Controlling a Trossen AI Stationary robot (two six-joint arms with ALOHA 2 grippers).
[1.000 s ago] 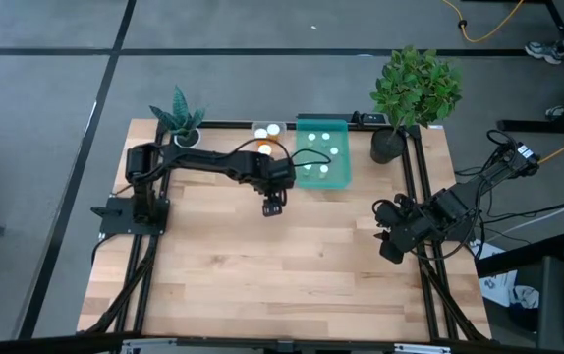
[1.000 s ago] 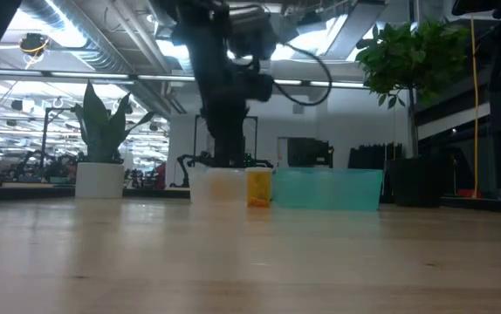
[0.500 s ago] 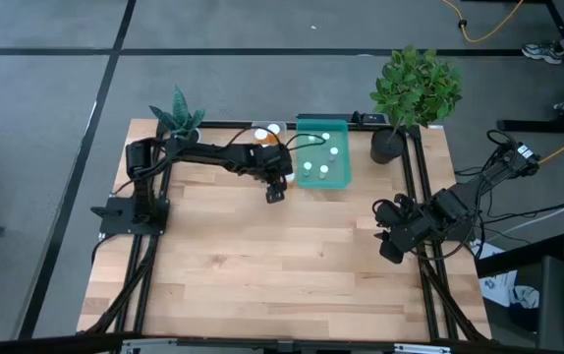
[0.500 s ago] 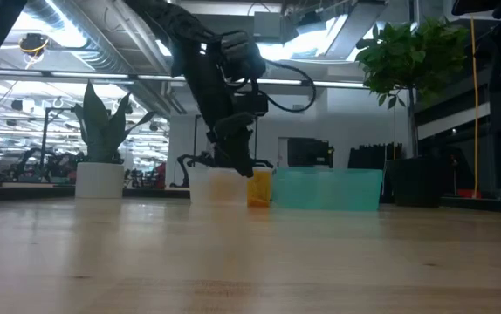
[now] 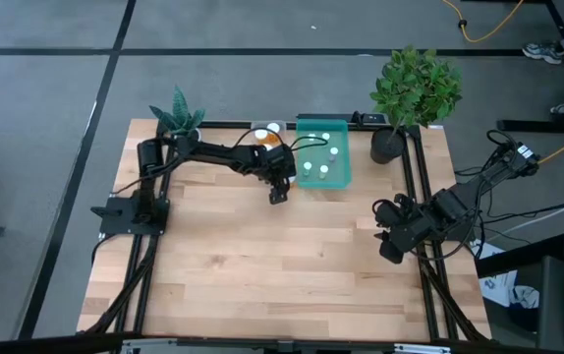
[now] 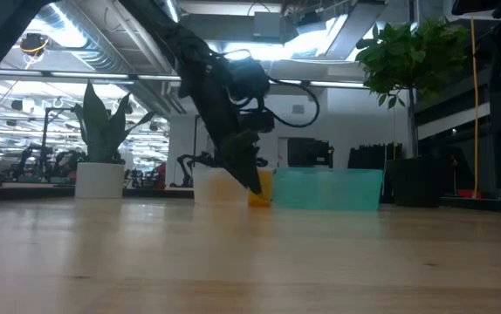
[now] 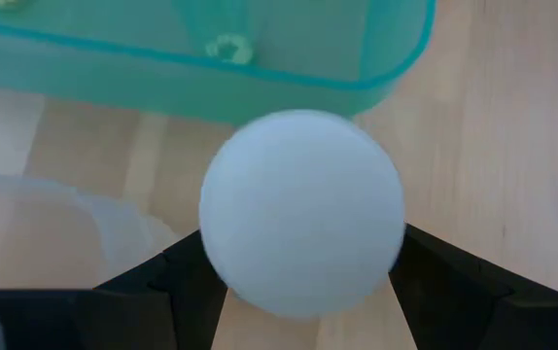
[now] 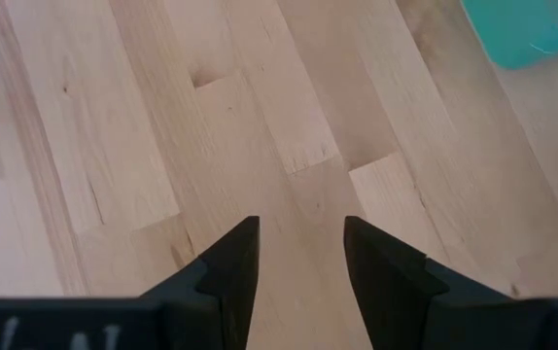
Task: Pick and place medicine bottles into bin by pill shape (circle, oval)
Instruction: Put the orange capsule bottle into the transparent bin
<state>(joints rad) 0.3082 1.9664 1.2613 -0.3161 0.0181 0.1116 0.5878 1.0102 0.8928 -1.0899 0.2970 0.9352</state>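
My left gripper hangs just in front of the two bins, part open around a medicine bottle whose round white cap faces the wrist camera. The teal bin holds several white-capped bottles. To its left stands the clear bin, with white-capped bottles and an orange one. My right gripper waits open over bare wood near the table's right edge. My left gripper has the bottle between its two open fingers, one on each side, just below the white cap's rim. The fingers slant down toward the right. The cap hides the bottle's body and foot, so whether it rests on the table cannot be seen.
A small potted plant stands at the far left corner and a larger one at the far right. A black frame runs along the table's edges. Bare wood fills the middle and near part.
My left gripper has moved toward the table's far edge and down, closing in on the gap between the clear bin and the teal bin, and has tipped to a less steep slant. Its fingers keep the same gap.
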